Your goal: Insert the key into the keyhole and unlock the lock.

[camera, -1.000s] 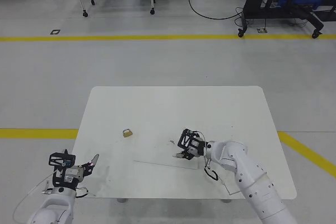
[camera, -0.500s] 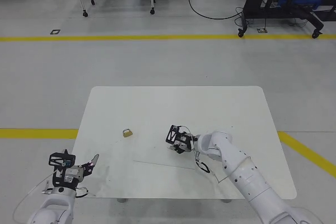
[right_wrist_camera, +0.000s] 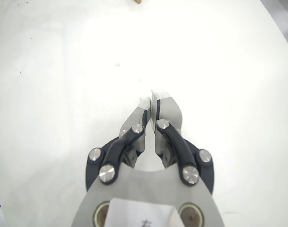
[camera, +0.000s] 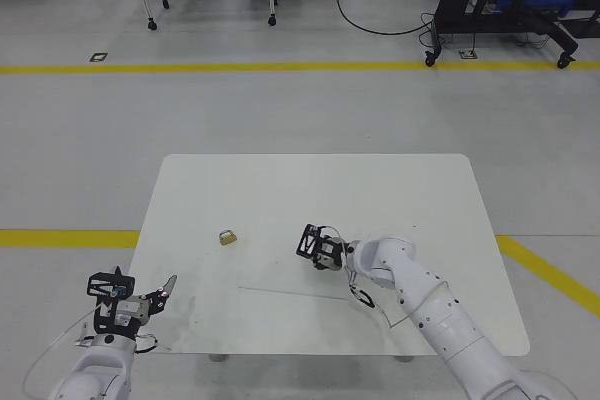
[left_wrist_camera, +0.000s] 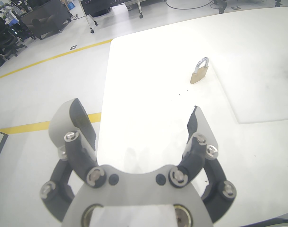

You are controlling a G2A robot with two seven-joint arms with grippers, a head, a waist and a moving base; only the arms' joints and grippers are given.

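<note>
One lock, top view: the lock (camera: 228, 237) lies on the left half of the white table (camera: 380, 190). My right gripper (camera: 315, 247) sits low over the table near it, not touching.
Left wrist view: my left gripper (left_wrist_camera: 137, 112) hangs by the table's near left corner, jaws wide apart and empty. The lock is ahead and well apart from it, a brass body with its silver shackle looking closed.
Right wrist view: the jaws are pressed together and aimed at the lock at the top of the picture. I cannot tell whether the key is pinched between the fingertips (right_wrist_camera: 158, 98), and I can't make out the keyhole.
Risk one: nothing holds the lock. I judge that pushing a key at it would shove it across the table instead of seating the key, unless my left gripper braces it first.
Risk two: a thin key held only at the tips could twist or slip as it meets the keyhole.
Risk three: if no key is in the pinch, this approach is wasted.
Change: against a second ago, my right gripper has moved across the table toward the lock. Since half a second ago it has barely shifted. The lock and my left arm are where they were.
</note>
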